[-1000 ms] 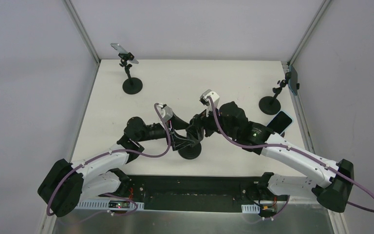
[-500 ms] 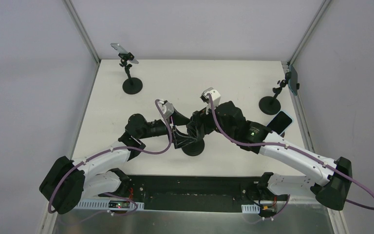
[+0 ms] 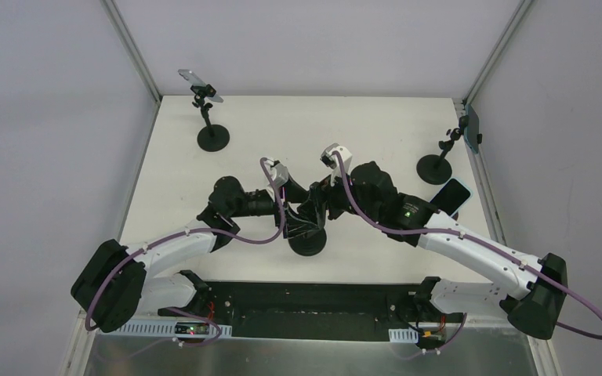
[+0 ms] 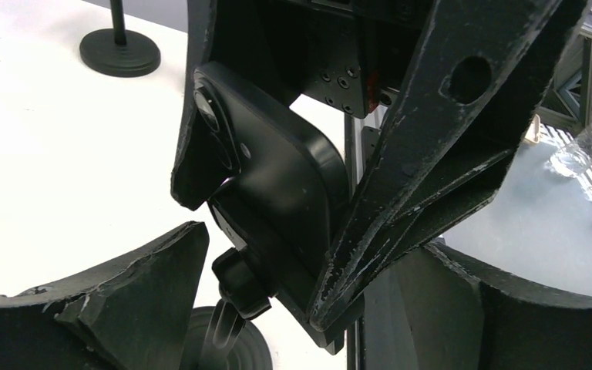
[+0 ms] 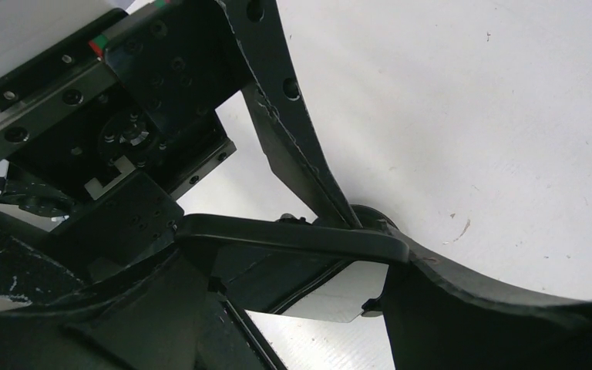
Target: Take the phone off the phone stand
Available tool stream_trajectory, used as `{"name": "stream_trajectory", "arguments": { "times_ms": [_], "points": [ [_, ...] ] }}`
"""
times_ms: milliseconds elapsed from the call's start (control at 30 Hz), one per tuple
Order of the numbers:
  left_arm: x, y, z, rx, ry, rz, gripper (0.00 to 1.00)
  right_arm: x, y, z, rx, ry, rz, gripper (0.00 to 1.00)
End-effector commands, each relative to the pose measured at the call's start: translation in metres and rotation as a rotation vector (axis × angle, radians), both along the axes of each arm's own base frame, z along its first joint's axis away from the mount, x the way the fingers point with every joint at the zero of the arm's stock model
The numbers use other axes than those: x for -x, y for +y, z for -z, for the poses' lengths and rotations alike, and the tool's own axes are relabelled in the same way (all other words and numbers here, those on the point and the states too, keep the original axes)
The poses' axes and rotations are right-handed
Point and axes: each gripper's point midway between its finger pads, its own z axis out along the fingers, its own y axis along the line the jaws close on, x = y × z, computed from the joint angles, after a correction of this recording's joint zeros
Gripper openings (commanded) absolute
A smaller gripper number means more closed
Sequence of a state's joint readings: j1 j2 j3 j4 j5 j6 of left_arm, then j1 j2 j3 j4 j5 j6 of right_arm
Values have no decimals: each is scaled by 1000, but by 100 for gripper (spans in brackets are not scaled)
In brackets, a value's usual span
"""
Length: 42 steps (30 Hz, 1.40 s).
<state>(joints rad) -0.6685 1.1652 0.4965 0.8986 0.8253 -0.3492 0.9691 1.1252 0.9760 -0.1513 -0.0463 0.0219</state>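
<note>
A black phone (image 4: 277, 177) sits in the clamp of the phone stand (image 3: 307, 244) at the middle of the table, above the round base (image 4: 235, 351). My right gripper (image 3: 319, 208) is shut on the phone's edges. In the right wrist view the phone (image 5: 293, 235) shows edge-on between the gripper's fingers (image 5: 501, 308). My left gripper (image 3: 298, 217) is open. Its fingers (image 4: 123, 301) straddle the clamp (image 4: 239, 285) and the phone's lower end without touching them.
Two more stands hold phones: one at the back left (image 3: 212, 138) and one at the right edge (image 3: 436, 168). A loose dark phone (image 3: 450, 196) lies on the table near the right stand. The arms crowd the table's middle front.
My left gripper has moved right and forward, closing in around the phone and the stand's clamp. My right gripper has stayed on the phone.
</note>
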Motion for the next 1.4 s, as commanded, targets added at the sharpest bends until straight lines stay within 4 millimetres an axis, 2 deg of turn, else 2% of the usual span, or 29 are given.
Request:
{"name": "stream_trajectory", "arguments": {
  "times_ms": [0, 133, 267, 300, 400, 433, 600, 733, 800, 867, 1000, 1133, 1367],
  "points": [
    [3, -7, -24, 46, -92, 41, 86, 14, 11, -26, -106, -2, -64, 0],
    [6, -8, -17, 36, -83, 53, 74, 10, 8, -28, -111, -7, -38, 0],
    [10, -8, -11, 29, -73, 60, 54, 7, 5, -29, -112, -11, -19, 0],
    [10, -8, -11, 28, -68, 62, 45, 7, 5, -29, -113, -12, -18, 0],
    [11, -9, -10, 27, -52, 70, 8, 7, 5, -27, -106, -10, -20, 0],
    [11, -10, -9, 25, -44, 72, 0, 7, 4, -27, -103, -10, -20, 0],
    [4, -12, -6, 22, 5, 45, 0, 10, 4, -25, -79, -21, -48, 0],
    [7, -11, -4, 17, -20, 57, 0, 5, -1, -23, -54, -47, -24, 0],
    [10, -11, -2, 13, -23, 69, 0, -3, -6, -20, -32, -73, 17, 0],
    [19, -13, 1, 4, -25, 117, 0, -21, -18, -13, 32, -130, 103, 0],
    [39, -19, 9, -10, -56, 193, 0, -45, -40, 14, 191, -193, 185, 0],
    [52, -23, 2, 3, -77, 244, 0, -65, -62, 38, 269, -211, 244, 0],
    [65, -21, -3, 12, -100, 300, 0, -88, -87, 50, 303, -207, 293, 0]
  ]
}}
